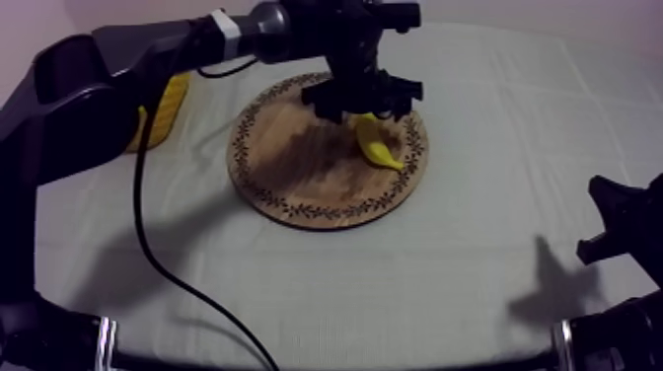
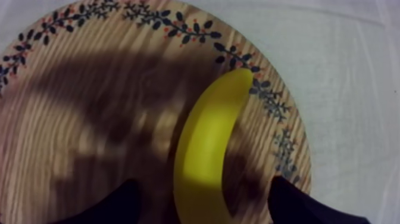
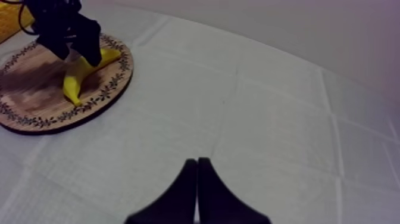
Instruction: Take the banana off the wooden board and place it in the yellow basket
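**Left arm hovering over the banana, grab not made yet**

The banana [image 2: 205, 155] is lying flat on the board [image 2: 89, 89], out toward the rim on the side away from the basket [image 1: 166, 104]. One tip is reaching onto the patterned border. Nothing is lifting it.

The left end effector [image 1: 363, 99] is hanging right over it, wide open and holding nothing. In the left wrist view the two fingers [image 2: 113, 205] are sitting one on each side of the banana's body, with bare wood showing in both gaps. So they're straddling it across its width rather than along its length. Makes sense to me: the narrow way is the only way it's going to fit between the fingers. Going for the fat middle should also stop it tipping on the way up. I can't tell how close the fingertips are to the wood.

I'm reading this as the lining-up bit just ahead of the squeeze. If so, the task is barely getting going, with grab, lift, carry and drop all to come.

The basket is sitting at the left side of the worktop [image 1: 474, 286], just beside the board and partly hidden behind the left arm. That's probably why the left arm is doing this job: it's a short carry back.

The right end effector [image 3: 197, 190] is sitting low at its own side, well apart from the board. Its fingers are pressed together into a wedge with nothing in them, out of the way of the pick.
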Robot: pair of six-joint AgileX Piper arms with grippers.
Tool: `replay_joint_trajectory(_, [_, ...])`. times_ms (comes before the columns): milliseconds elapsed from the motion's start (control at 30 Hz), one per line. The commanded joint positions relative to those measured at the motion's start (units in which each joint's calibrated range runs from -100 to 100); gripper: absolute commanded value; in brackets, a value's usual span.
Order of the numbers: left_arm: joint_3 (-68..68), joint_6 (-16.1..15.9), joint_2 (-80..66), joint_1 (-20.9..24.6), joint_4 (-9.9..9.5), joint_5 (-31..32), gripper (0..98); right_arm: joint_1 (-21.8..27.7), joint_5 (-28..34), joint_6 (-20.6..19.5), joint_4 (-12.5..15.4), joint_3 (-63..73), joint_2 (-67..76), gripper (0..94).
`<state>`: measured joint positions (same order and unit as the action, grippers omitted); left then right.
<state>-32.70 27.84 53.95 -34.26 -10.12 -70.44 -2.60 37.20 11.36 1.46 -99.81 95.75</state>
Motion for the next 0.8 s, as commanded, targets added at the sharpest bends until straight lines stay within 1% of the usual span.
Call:
replay_joint_trajectory(0, [-1.28, 0.16, 1.88, 0.06, -0.24, 0.78, 77.3, 0.00, -0.02, 0.00, -0.02, 0.03, 0.00, 0.3])
replay_joint_trajectory(167, [-3.61, 0.41, 4.94, 0.12, -0.85, 2.92, 75.5, 0.00, -0.02, 0.00, -0.02, 0.03, 0.00, 0.3])
replay_joint_trajectory(267, [-5.01, 0.58, 6.13, 0.12, -1.35, 3.44, 71.5, 0.00, -0.02, 0.00, -0.02, 0.03, 0.00, 0.3])
replay_joint_trajectory(333, [-5.83, 0.75, 6.57, 0.13, -1.78, 3.63, 66.6, 0.00, -0.02, 0.00, -0.02, 0.03, 0.00, 0.3])
replay_joint_trajectory(367, [-6.23, 0.75, 6.70, 0.11, -1.95, 3.58, 62.4, 0.00, -0.02, 0.00, -0.02, 0.03, 0.00, 0.3])
replay_joint_trajectory(433, [-6.81, 0.27, 6.91, 0.02, -2.21, 3.58, 49.0, 0.00, -0.02, 0.00, -0.02, 0.03, 0.00, 0.3])
replay_joint_trajectory(500, [-6.80, 0.23, 7.05, -0.07, -2.61, 4.05, 40.7, 0.00, -0.02, 0.00, -0.02, 0.03, 0.00, 0.3])
replay_joint_trajectory(667, [-6.17, 0.10, 7.00, -0.01, -3.02, 4.65, 29.7, 0.00, -0.02, 0.00, -0.02, 0.03, 0.00, 0.3])
replay_joint_trajectory(767, [-5.95, -0.11, 6.68, 0.18, -3.19, 4.78, 27.2, 0.00, -0.02, 0.00, -0.02, 0.03, 0.00, 0.3])
